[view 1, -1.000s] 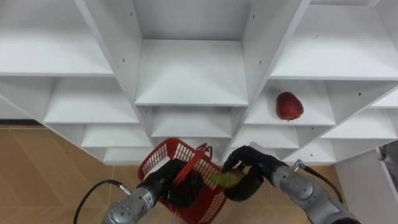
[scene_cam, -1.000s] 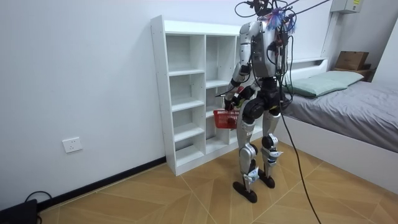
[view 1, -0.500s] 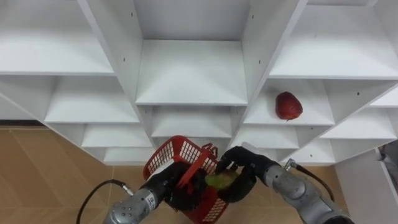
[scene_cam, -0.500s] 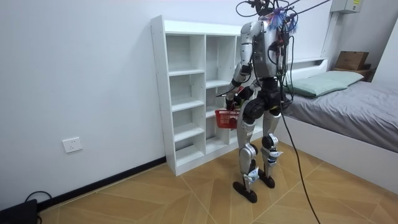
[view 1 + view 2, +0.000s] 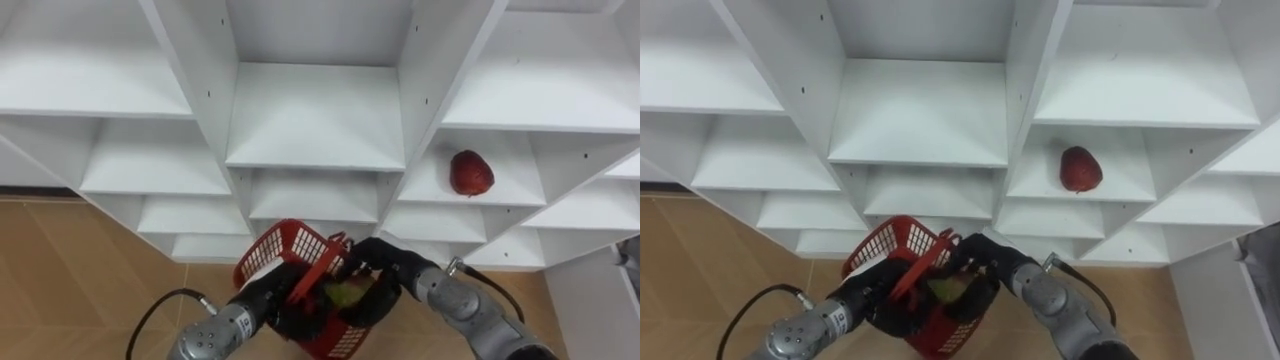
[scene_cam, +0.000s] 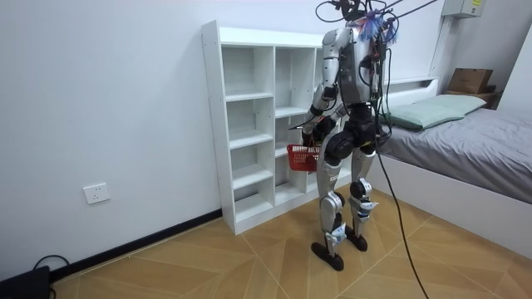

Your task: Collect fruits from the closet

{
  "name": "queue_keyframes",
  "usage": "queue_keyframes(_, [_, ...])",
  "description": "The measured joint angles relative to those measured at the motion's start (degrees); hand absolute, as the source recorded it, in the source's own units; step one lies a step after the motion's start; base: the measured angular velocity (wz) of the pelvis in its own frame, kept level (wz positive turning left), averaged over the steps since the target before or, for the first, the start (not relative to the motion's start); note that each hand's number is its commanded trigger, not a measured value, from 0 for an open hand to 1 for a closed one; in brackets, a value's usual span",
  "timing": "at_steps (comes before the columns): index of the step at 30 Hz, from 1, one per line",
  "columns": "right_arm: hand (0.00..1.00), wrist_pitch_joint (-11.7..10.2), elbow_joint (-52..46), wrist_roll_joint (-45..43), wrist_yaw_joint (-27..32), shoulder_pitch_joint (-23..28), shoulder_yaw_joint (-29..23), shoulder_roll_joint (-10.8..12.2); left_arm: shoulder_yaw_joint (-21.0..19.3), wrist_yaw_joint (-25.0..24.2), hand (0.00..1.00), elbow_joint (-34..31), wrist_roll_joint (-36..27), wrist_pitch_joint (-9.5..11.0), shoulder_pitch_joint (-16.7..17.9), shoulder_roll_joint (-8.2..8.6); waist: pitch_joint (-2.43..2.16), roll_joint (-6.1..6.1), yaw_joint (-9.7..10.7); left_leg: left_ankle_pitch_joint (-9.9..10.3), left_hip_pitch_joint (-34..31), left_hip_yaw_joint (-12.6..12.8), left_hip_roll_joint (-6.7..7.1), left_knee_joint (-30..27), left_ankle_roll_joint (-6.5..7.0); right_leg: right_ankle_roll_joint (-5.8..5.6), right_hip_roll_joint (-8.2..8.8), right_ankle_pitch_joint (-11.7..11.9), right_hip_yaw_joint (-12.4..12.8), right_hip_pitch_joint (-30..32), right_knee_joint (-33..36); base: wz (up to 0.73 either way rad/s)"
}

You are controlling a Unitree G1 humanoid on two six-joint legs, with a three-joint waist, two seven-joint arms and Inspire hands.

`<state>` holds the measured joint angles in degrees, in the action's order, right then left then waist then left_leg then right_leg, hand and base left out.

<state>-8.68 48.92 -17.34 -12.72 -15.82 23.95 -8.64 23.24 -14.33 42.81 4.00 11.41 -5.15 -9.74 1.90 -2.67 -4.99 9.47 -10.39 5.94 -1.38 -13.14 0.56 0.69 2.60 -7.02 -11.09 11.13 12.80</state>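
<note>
White closet [image 5: 310, 120] with open shelves, top and sides cut off in the eye views. The room view shows it whole against the wall, with the robot standing right in front of it on the wood floor [image 6: 208, 257] and a bed [image 6: 465, 141] behind on the room view's right. Red basket [image 5: 272, 252] is held low before the bottom shelves; its near part is covered by both hands and the inside is hard to make out. Red fruit [image 5: 471, 172] sits alone on a shelf in the right column, well apart from the basket, kind unclear. Left robot hand [image 5: 283, 297] comes in from lower left, fingers curled round the basket's handle [image 5: 313, 268]. Right robot hand [image 5: 385, 272] comes in from lower right, fingers closed around a green fruit [image 5: 345, 293] at the basket's opening; cannot tell if the fruit touches the basket bottom. Green fruit is mostly hidden by the fingers, just a yellowish-green patch shows, kind cannot be told. In the room view the hands are too small to read.
</note>
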Motion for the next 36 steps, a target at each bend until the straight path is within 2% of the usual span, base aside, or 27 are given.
queue_keyframes(3, [0.00, 0.0, 0.0, 0.0, 0.0, 0.0, 0.2, 0.0, 0.2, -0.2, 1.00, 0.0, 0.0, 0.0, 0.0, 0.11, -0.06, 0.12, 0.0, 0.0, 0.0, 0.0, -0.01, -0.1, 0.00, 0.01, 0.01, 0.0, 0.0, -0.1, 0.1, 0.00])
queue_keyframes(10, [0.00, 0.0, 0.0, 0.0, -0.1, 0.0, 1.1, -0.1, 0.2, -0.4, 1.00, 0.0, 0.0, 0.0, 0.0, 0.19, -0.42, 1.10, 0.0, 0.0, 0.1, 0.0, -0.02, -0.3, 0.01, 0.03, 0.20, 0.0, -0.1, -0.1, 0.5, 0.00])
queue_keyframes(17, [0.00, 0.0, 0.0, 0.0, -0.2, 0.0, 1.3, 0.0, 0.2, -0.3, 1.00, 0.2, 0.1, -0.2, 0.0, 1.04, -0.37, 1.20, -0.1, -0.1, 0.1, 0.0, 0.05, -0.3, 0.14, 0.03, 0.23, 0.0, -0.3, 0.0, 0.8, 0.00])
queue_keyframes(25, [0.00, 0.0, 0.1, 0.1, -0.5, -0.7, 1.7, -0.1, 1.7, 0.1, 1.00, 0.0, 0.0, -0.2, -1.0, 2.21, 0.15, 2.02, 0.1, -0.1, 0.1, 0.0, 0.01, -0.3, 0.14, 0.03, 0.23, 0.0, -0.3, 0.0, 0.7, 0.00])
queue_keyframes(33, [0.00, 0.0, 0.1, 1.5, -0.4, -0.9, 1.7, -0.2, 2.4, 0.3, 1.00, 0.0, 0.0, -0.2, -1.9, 2.17, 0.22, 1.89, 0.3, -0.1, 0.1, 0.0, 0.01, -0.3, 0.14, 0.03, 0.27, 0.0, -0.3, 0.0, 0.7, 0.00])
queue_keyframes(36, [0.00, 0.0, 0.0, 1.6, -0.4, -0.9, 1.7, -0.2, 2.5, 0.3, 1.00, 0.0, 0.1, -0.2, -1.9, 1.58, 0.27, 1.81, 0.2, -0.1, 0.2, 0.0, 0.05, -0.2, 0.14, 0.02, 0.18, 0.0, -0.1, 0.0, 0.7, 0.00])
